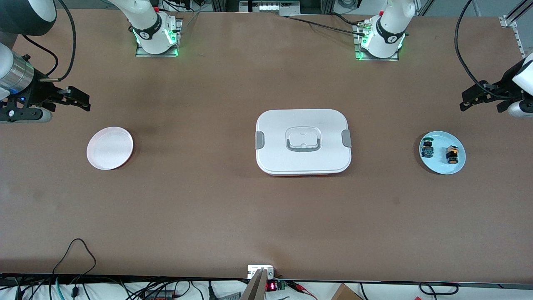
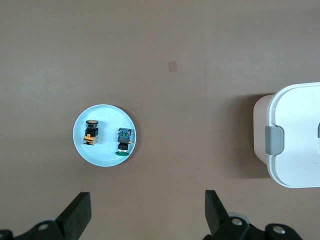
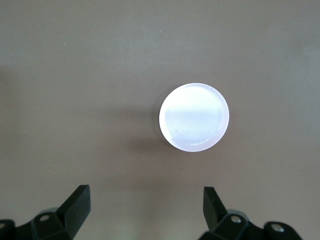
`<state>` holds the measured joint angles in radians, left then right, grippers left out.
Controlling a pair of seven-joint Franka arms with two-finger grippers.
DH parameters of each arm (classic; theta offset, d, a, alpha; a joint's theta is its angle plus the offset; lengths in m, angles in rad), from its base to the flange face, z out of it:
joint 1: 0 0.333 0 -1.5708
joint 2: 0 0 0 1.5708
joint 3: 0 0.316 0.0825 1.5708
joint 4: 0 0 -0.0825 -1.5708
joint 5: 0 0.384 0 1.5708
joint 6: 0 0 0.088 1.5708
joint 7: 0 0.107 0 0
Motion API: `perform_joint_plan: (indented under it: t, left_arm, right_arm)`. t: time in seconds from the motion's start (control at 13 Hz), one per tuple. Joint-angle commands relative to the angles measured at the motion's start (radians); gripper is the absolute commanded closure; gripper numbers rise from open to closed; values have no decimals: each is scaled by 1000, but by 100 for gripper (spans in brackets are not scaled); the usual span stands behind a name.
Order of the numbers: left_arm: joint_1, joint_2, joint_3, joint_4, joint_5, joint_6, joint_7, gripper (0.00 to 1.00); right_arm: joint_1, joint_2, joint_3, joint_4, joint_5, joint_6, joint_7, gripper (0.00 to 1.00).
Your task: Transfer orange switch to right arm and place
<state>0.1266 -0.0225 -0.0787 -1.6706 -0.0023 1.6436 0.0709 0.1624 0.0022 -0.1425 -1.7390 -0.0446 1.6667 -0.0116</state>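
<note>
The orange switch (image 1: 452,154) (image 2: 91,133) lies on a light blue plate (image 1: 442,166) (image 2: 105,155) toward the left arm's end of the table. A similar switch with a blue body and green cap (image 1: 427,148) (image 2: 123,141) lies beside it on the same plate. My left gripper (image 1: 463,104) (image 2: 146,200) hangs open over bare table close to that plate and holds nothing. At the right arm's end, my right gripper (image 1: 85,103) (image 3: 146,194) is open and empty over bare table close to a white plate (image 1: 110,148) (image 3: 194,117).
A white lidded box (image 1: 303,141) (image 2: 295,135) with grey side clips stands in the middle of the table, between the two plates. Cables trail along the table edge nearest the front camera.
</note>
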Motion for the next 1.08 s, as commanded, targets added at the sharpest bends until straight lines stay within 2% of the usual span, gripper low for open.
perform_joint_plan:
  t: [0.0, 0.15, 0.46, 0.85, 1.0]
  left_arm:
    - [5, 16, -6, 37, 16, -37, 17, 0]
    - [5, 16, -6, 40, 15, -47, 12, 0]
    - [-7, 73, -13, 127, 68, -125, 23, 0]
    - [-7, 91, -13, 42, 68, -148, 35, 0]
    - [-1, 113, -13, -13, 62, -111, 209, 1]
  right_arm:
    - [0, -11, -6, 9, 8, -11, 5, 0]
    - [3, -11, -5, 7, 8, -8, 5, 0]
    - [6, -8, -3, 7, 0, -8, 2, 0]
    - [5, -8, -3, 7, -3, -5, 1, 0]
    - [6, -7, -3, 7, -3, -2, 2, 0]
